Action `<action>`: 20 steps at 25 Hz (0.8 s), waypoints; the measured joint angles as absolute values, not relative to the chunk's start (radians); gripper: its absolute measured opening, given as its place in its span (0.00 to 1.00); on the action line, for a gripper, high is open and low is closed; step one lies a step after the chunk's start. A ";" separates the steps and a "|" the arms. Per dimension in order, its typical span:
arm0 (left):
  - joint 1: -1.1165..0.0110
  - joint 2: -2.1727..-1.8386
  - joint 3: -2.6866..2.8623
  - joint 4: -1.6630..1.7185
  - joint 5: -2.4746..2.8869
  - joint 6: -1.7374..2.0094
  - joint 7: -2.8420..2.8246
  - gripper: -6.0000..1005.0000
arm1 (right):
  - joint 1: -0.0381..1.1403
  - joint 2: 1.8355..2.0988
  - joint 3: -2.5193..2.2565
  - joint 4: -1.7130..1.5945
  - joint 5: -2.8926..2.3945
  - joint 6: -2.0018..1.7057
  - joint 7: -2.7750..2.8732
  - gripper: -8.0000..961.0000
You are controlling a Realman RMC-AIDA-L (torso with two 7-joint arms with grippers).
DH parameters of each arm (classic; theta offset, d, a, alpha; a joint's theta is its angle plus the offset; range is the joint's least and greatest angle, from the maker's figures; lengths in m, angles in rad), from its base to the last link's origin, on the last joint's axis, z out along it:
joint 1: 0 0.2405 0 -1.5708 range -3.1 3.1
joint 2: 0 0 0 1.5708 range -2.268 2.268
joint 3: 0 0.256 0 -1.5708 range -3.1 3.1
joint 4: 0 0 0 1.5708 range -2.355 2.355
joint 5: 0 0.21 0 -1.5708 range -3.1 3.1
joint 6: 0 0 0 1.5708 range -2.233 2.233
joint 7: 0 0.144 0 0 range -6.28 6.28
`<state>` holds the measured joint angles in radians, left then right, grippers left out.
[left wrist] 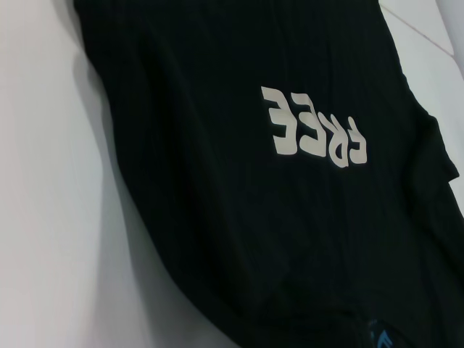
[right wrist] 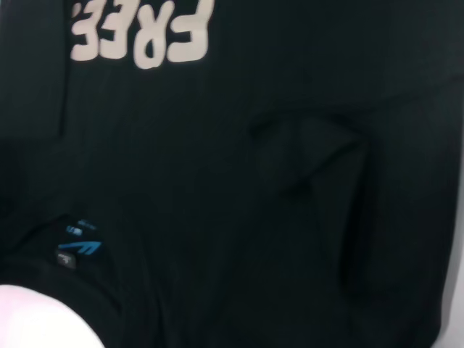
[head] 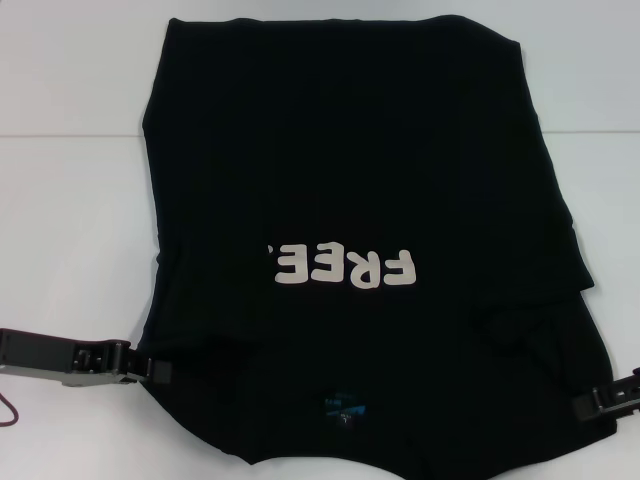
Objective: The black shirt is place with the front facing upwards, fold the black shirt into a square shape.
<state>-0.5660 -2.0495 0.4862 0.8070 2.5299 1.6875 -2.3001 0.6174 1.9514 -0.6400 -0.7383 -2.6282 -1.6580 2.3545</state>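
Note:
The black shirt (head: 350, 170) lies flat on the white table (head: 70, 200), front up, collar toward me. Its sides are folded in, with a folded sleeve (head: 530, 335) lying on top at the right. The cream "FREE" lettering (head: 345, 266) shows upside down, and the blue neck label (head: 343, 408) is near the front edge. My left gripper (head: 158, 371) is at the shirt's near left edge, touching the cloth. My right gripper (head: 590, 403) is at the near right edge. The shirt fills the left wrist view (left wrist: 254, 217) and the right wrist view (right wrist: 254, 217), where the label (right wrist: 78, 246) shows.
Bare white table surrounds the shirt on the left and at the back. A thin red cable (head: 8, 415) hangs by the left arm at the front left corner.

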 joint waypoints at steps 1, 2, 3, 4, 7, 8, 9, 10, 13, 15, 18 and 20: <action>-0.566 -2.049 0.486 0.807 2.530 1.688 -2.300 0.03 | 0.621 1.952 -0.641 -0.733 -2.628 -1.658 2.353 0.77; -0.566 -2.049 0.486 0.807 2.530 1.688 -2.300 0.03 | 0.624 1.953 -0.643 -0.729 -2.628 -1.656 2.351 0.77; -0.566 -2.049 0.486 0.807 2.530 1.688 -2.300 0.03 | 0.626 1.953 -0.645 -0.726 -2.629 -1.654 2.351 0.77; -0.566 -2.049 0.486 0.807 2.529 1.688 -2.300 0.03 | 0.626 1.954 -0.645 -0.726 -2.629 -1.654 2.351 0.77; -0.566 -2.049 0.486 0.807 2.529 1.689 -2.300 0.03 | 0.627 1.952 -0.644 -0.726 -2.629 -1.654 2.351 0.77; -0.566 -2.049 0.486 0.807 2.529 1.689 -2.300 0.03 | 0.627 1.950 -0.643 -0.726 -2.630 -1.654 2.351 0.77; -0.566 -2.049 0.486 0.807 2.529 1.689 -2.300 0.03 | 0.627 1.947 -0.642 -0.726 -2.631 -1.654 2.351 0.77; -0.566 -2.049 0.486 0.807 2.529 1.689 -2.300 0.03 | 0.626 1.945 -0.641 -0.726 -2.632 -1.655 2.351 0.77; -0.566 -2.049 0.486 0.807 2.529 1.689 -2.300 0.03 | 0.618 1.935 -0.640 -0.731 -2.634 -1.660 2.354 0.77; -0.566 -2.049 0.486 0.807 2.526 1.689 -2.300 0.03 | 0.613 1.926 -0.636 -0.731 -2.634 -1.661 2.357 0.77; -0.566 -2.048 0.486 0.807 2.520 1.689 -2.300 0.03 | 0.609 1.918 -0.634 -0.728 -2.634 -1.660 2.358 0.77; -0.566 -2.048 0.486 0.807 2.518 1.689 -2.300 0.03 | 0.609 1.918 -0.634 -0.727 -2.634 -1.659 2.358 0.77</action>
